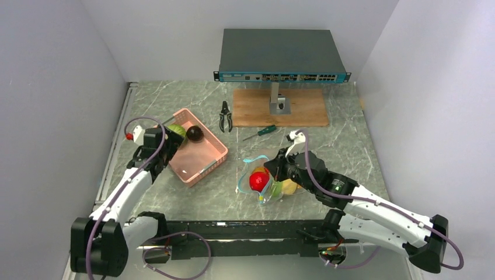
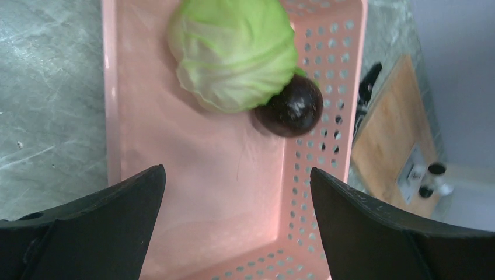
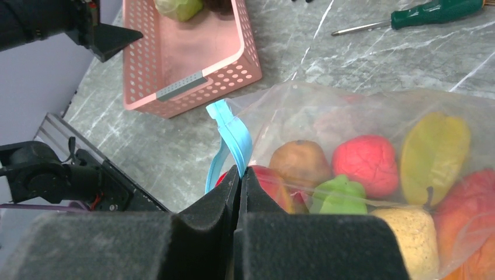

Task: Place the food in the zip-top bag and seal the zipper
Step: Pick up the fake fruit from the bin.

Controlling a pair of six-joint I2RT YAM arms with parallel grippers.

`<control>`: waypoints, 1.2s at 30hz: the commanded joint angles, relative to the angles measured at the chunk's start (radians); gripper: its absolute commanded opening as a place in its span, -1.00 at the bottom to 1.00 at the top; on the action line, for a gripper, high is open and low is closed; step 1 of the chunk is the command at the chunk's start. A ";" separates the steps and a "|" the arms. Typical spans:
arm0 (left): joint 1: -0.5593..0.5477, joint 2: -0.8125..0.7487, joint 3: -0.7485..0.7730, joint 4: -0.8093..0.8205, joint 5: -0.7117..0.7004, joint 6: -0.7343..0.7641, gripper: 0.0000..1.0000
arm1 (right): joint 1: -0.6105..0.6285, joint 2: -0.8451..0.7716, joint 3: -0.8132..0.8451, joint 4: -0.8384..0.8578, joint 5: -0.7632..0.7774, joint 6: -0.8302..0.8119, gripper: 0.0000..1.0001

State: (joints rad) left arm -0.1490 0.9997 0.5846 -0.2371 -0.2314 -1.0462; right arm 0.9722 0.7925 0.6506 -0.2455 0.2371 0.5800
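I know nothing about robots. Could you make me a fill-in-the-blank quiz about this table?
The cabbage lies in the ____ basket.
The left end effector over it is wide ____.
The right end effector is shut on the zip-top bag's teal-blue ____.
The screwdriver has a ____ handle.
Missing words: pink, open, zipper, green.

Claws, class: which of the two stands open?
The left claw, jaws spread wide above the pink basket holding the cabbage; the right claw is pinched shut on the teal zipper of the zip-top bag.
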 commanded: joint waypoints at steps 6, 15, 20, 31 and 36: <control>0.100 0.231 0.090 0.176 0.129 -0.223 0.99 | 0.002 -0.066 0.012 0.009 0.019 0.037 -1.00; -0.005 0.411 0.179 0.262 0.086 -0.342 0.99 | 0.003 0.000 0.062 -0.004 -0.011 0.024 -1.00; -0.039 0.496 0.210 0.225 -0.004 -0.470 0.99 | 0.003 -0.028 0.058 -0.004 0.006 0.041 -1.00; -0.069 0.599 0.261 0.225 -0.083 -0.529 0.90 | 0.003 -0.058 0.059 -0.029 0.029 0.043 -1.00; -0.069 0.593 0.194 0.294 -0.095 -0.575 0.56 | 0.003 -0.061 0.058 -0.023 0.028 0.043 -1.00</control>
State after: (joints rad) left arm -0.2157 1.5990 0.8234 -0.0151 -0.2855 -1.5402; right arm 0.9722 0.7494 0.6670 -0.2985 0.2481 0.6136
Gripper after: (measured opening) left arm 0.828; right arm 0.010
